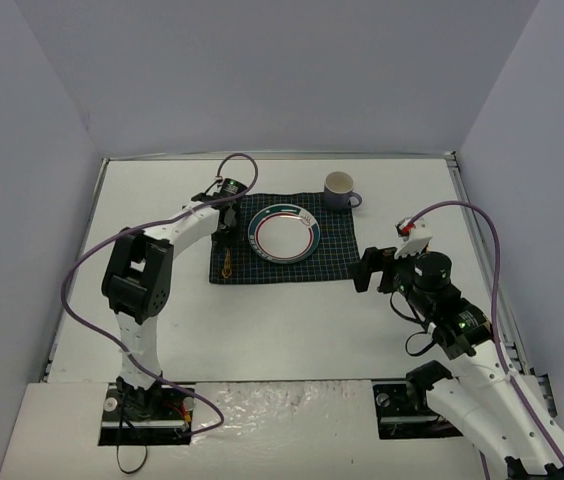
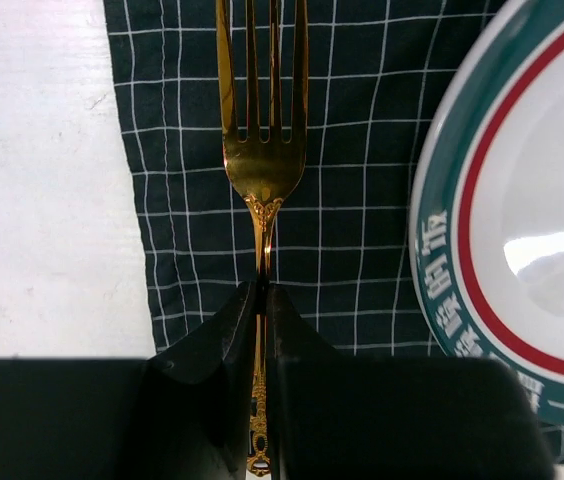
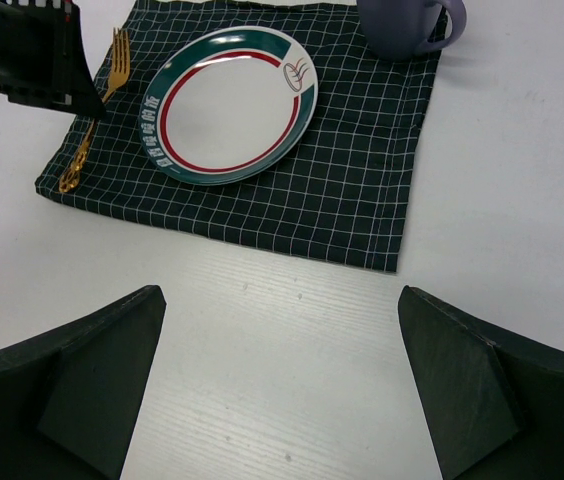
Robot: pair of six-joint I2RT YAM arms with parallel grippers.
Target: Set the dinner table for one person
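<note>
Large flat white matte rectangular dinner table [image 1: 282, 330], thin edging

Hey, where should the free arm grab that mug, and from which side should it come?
Pinch the mug by its wall from above, one finger inside the rim: it stands upright, mouth open. Come in on its right side with the open right gripper, beside the handle, away from the plate.

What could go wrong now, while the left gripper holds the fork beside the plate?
The left gripper pinches the fork by its thin handle, so it might twist or slip on release. The gripper looks close to the cloth; withdrawing could drag or wrinkle it. The plate lies near, so a sideways move might knock its rim.
</note>
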